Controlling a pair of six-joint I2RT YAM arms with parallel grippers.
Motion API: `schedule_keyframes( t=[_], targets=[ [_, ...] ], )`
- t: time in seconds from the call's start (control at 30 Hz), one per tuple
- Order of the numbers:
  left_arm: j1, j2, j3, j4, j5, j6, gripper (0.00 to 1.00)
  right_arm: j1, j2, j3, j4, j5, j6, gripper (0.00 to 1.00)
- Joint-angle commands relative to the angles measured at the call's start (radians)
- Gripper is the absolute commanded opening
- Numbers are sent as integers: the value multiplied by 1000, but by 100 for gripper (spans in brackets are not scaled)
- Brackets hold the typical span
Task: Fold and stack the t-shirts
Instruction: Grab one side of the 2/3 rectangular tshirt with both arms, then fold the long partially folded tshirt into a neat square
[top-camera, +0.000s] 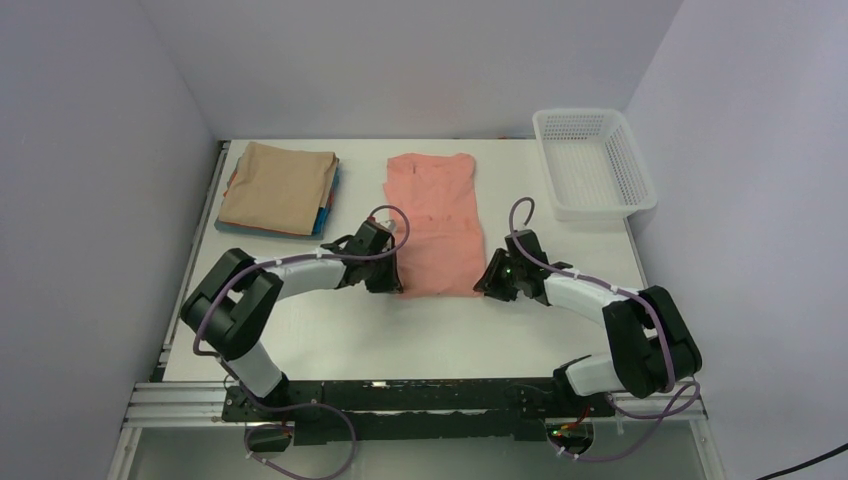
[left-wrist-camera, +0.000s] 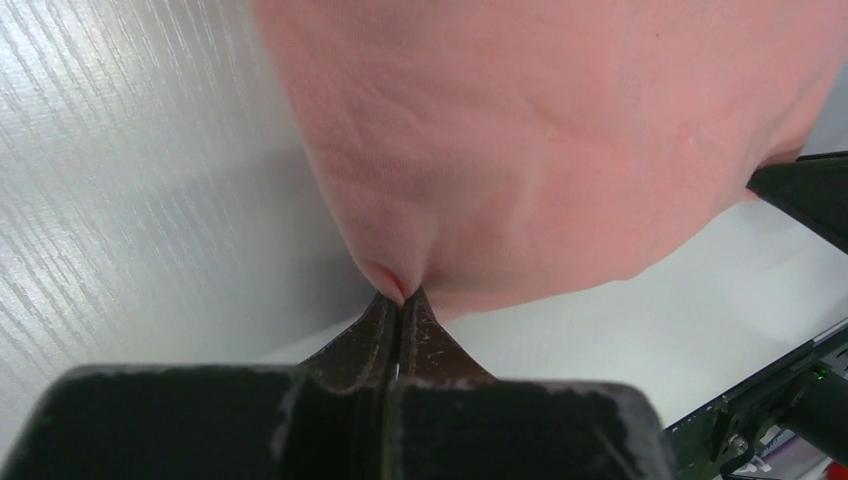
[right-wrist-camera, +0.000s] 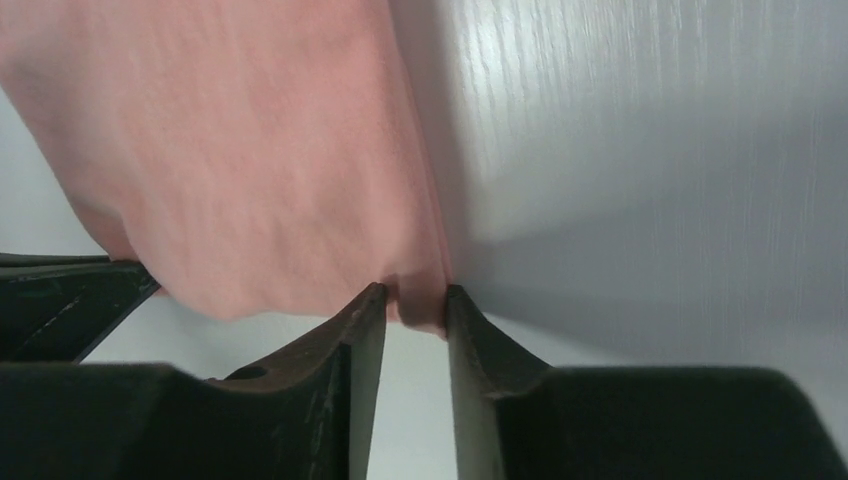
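A salmon-pink t-shirt, folded into a long strip, lies in the middle of the table. My left gripper is shut on its near left corner, pinching a small fold of cloth in the left wrist view. My right gripper is closing on the near right corner; in the right wrist view the jaws stand a little apart with a thick bunch of cloth filling the gap. The near edge is lifted slightly off the table. A tan t-shirt tops a folded stack at the back left, with blue and reddish edges beneath.
A white mesh basket stands at the back right corner of the white table. Grey walls close in the back and both sides. The right gripper's finger shows at the right edge of the left wrist view.
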Motion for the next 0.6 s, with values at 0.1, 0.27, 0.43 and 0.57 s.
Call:
schedule_keyframes(
  t=[0.1,0.27,0.43,0.57],
  targets=[
    [-41,-45,-49,-111,-11,9,0,45,-34,-29,-129,-7,-12,8],
    [-97,-263,-168,-139,-13,2,0,57,-194,-49,-268,-169,-51,0],
    [-169,-520,-223,-291,-38,2,0,71,-421,-37,-505,-289,-91,0],
    [-215,-705,-229,-382,56,3,0,81,-556,-5,-616,-408,-89,0]
  ],
)
